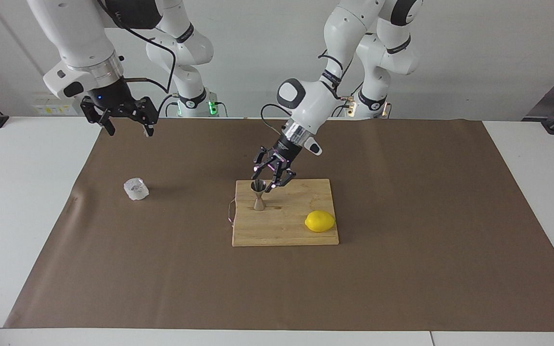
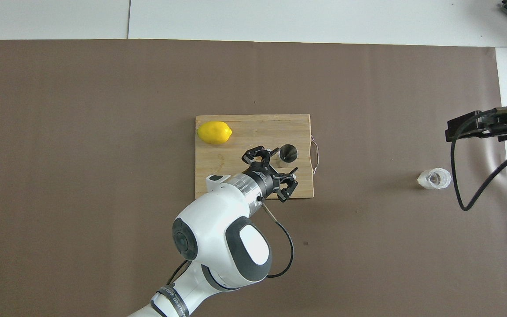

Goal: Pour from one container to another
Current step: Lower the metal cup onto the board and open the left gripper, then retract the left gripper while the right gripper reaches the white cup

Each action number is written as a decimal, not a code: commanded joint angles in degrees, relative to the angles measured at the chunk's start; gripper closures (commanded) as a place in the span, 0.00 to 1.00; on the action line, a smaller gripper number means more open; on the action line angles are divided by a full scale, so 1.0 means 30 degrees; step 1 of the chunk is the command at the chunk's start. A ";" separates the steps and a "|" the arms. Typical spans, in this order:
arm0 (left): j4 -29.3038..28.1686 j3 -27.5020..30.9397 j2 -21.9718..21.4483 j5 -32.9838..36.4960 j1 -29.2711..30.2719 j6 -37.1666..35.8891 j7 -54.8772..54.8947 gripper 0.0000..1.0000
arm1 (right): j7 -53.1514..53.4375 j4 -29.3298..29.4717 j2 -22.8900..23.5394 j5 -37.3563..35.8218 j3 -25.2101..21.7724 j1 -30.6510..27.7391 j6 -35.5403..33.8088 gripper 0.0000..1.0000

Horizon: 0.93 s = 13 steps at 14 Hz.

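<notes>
The steel jigger [image 1: 258, 194] [image 2: 288, 152] stands upright on the wooden cutting board [image 1: 296, 230] [image 2: 218, 171], at the edge toward the right arm's end. My left gripper [image 1: 264, 182] [image 2: 285, 160] hangs tilted just above the jigger's rim, open, with one fingertip on either side of the upper cup. The clear faceted cup [image 1: 136, 189] [image 2: 434, 178] sits on the brown mat toward the right arm's end of the table. My right gripper [image 1: 129, 129] waits open and empty, high over the mat's corner.
A yellow lemon [image 1: 320, 221] [image 2: 214, 132] lies on the board's corner toward the left arm's end, farther from the robots than the jigger. A thin wire loop [image 1: 230, 211] [image 2: 315, 154] sticks out from the board's edge beside the jigger. The brown mat [image 1: 402, 269] covers most of the table.
</notes>
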 commanded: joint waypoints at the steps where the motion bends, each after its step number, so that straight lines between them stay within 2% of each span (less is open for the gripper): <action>1: 0.0293 0.0163 -0.0025 0.0132 -0.0167 0.0390 -0.0152 0.00 | -0.0001 -0.0352 -0.0364 0.0001 0.0128 -0.0199 -0.0224 0.00; 6: -0.0058 0.0221 -0.2277 0.0103 0.0096 0.0011 -0.0152 0.00 | -0.0031 -0.0381 -0.0569 0.0001 0.0216 0.0036 -0.1132 0.00; 9: 0.0175 0.0426 -0.2837 0.0364 0.1644 -0.2619 -0.0152 0.00 | -0.0090 -0.0964 -0.0890 0.0030 0.0216 -0.0169 -0.1133 0.00; 11: 0.0205 0.0427 -0.3304 0.1532 0.2757 -0.4171 -0.0123 0.00 | -0.0380 -0.1958 -0.1329 0.0030 0.0187 -0.0198 -0.0901 0.00; 13: 0.0205 0.0427 -0.3716 0.2878 0.4512 -0.6599 0.0022 0.00 | -0.3062 -0.2576 -0.1594 0.0030 0.0129 -0.0460 -0.0344 0.00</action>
